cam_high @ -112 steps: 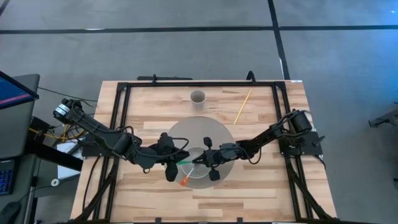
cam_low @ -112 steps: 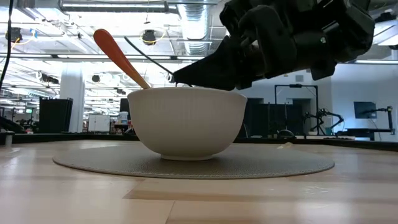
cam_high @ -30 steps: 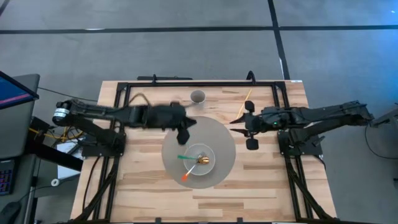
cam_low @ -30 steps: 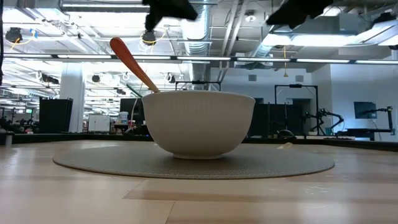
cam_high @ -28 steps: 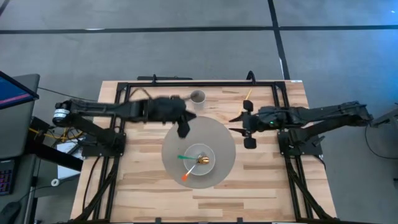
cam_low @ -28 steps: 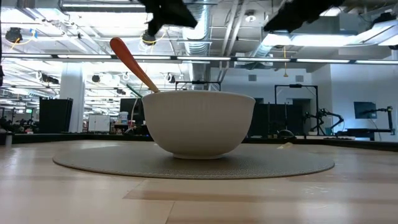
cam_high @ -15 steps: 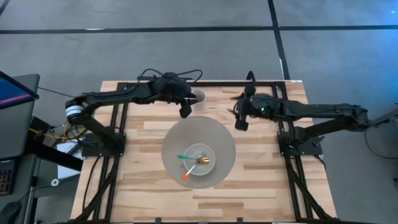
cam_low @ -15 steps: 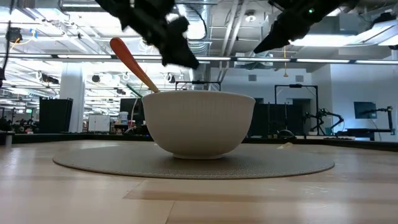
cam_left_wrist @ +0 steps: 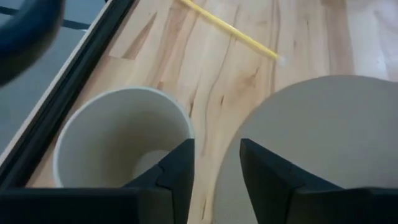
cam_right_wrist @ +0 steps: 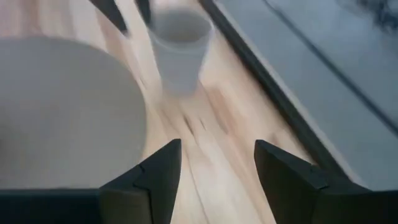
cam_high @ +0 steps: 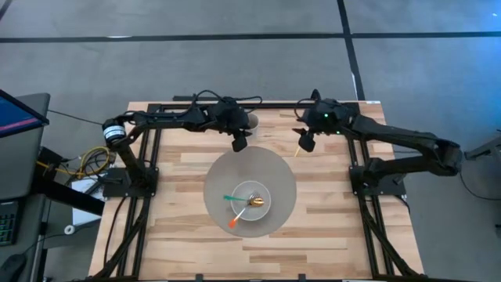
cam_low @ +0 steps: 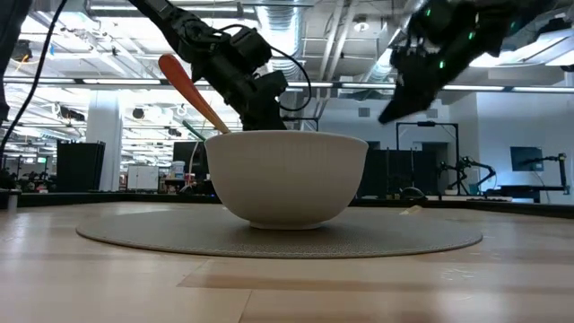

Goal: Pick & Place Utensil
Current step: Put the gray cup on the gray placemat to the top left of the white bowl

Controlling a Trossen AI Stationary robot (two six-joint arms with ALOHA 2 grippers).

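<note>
- My left gripper [cam_high: 239,143] is just beside the small cup [cam_high: 250,121], over the edge of the round mat [cam_high: 280,176]. Its fingers [cam_left_wrist: 177,171] are a little apart and hold nothing.
- My right gripper [cam_high: 306,142] is on the other side of the cup, over the yellow stick [cam_high: 307,131]. Its fingers [cam_right_wrist: 155,171] are wide apart and empty.
- The orange utensil [cam_high: 232,225] and the green utensil [cam_high: 232,199] rest in the white bowl [cam_high: 262,193], in the middle of the mat, well apart from the cup.
</note>
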